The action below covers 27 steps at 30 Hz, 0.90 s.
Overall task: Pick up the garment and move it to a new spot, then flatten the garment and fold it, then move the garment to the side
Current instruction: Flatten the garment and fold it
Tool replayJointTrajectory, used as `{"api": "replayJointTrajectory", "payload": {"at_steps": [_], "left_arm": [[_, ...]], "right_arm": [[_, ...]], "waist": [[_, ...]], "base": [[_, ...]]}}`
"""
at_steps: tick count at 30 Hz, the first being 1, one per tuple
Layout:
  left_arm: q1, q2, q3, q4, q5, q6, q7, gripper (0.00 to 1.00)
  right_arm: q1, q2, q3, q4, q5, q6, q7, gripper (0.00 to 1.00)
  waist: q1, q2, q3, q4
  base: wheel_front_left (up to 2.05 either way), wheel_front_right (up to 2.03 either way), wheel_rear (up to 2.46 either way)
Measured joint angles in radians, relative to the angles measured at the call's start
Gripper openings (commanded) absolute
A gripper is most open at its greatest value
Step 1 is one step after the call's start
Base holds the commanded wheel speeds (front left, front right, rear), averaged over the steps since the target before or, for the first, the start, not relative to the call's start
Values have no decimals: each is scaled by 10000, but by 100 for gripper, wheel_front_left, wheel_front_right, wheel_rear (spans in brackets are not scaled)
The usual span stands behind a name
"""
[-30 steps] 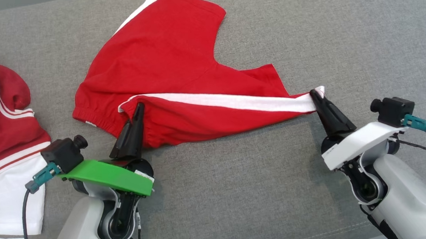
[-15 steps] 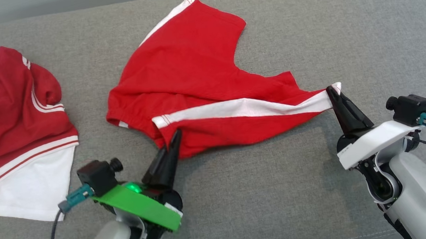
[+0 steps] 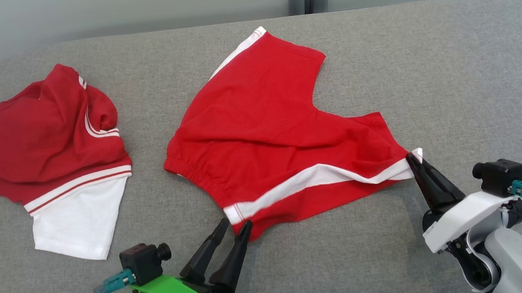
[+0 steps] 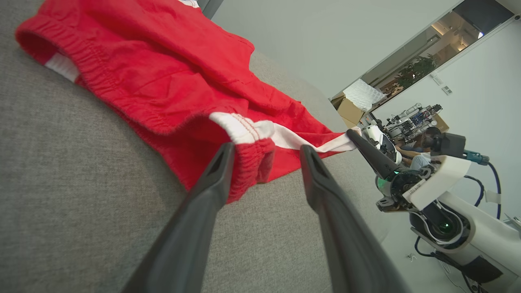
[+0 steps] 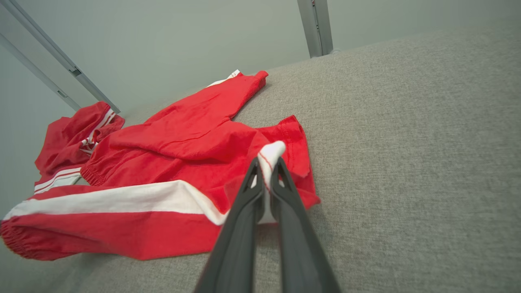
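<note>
cushion [image 3: 447,80]: grey, broad.
garment [image 3: 278,131]: red shorts spread mid-cushion, my 12 o'clock; light and limp, likely bunches; best held at waistband corner and leg hem.
my right gripper [image 3: 412,156]: low at garment's 4 o'clock, clenched on white hem corner.
my left gripper [image 3: 236,223]: at 7 o'clock, fingers apart beside waistband corner, gripping nothing.

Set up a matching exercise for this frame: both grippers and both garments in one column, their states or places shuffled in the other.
Things:
1. left gripper
2. right gripper
3. shorts
4. shirt

States or places:
A. bunched at the left end of the couch
B. open, at the waistband corner
C. spread over the middle of the couch
D. shut on the end of the white stripe

Pairs: 1-B; 2-D; 3-C; 4-A
</note>
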Motion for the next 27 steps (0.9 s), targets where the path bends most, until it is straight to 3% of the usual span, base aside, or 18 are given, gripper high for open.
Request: {"api": "replayJointTrajectory", "payload": {"at_steps": [7, 15, 27], "left_arm": [[216, 33, -100, -84, -1141, 0, 2, 100], [236, 510, -385, 721, -1012, 0, 113, 100], [175, 163, -997, 1277, -1070, 0, 364, 100]], "right_arm": [[184, -12, 169, -31, -307, 0, 0, 0], [420, -102, 328, -54, -562, 2, 0, 0], [611, -259, 278, 86, -706, 2, 0, 0]], "waist": [[0, 0, -156, 27], [0, 0, -370, -76], [0, 0, -569, -123]], "base": [[0, 0, 0], [0, 0, 0], [0, 0, 0]]}}
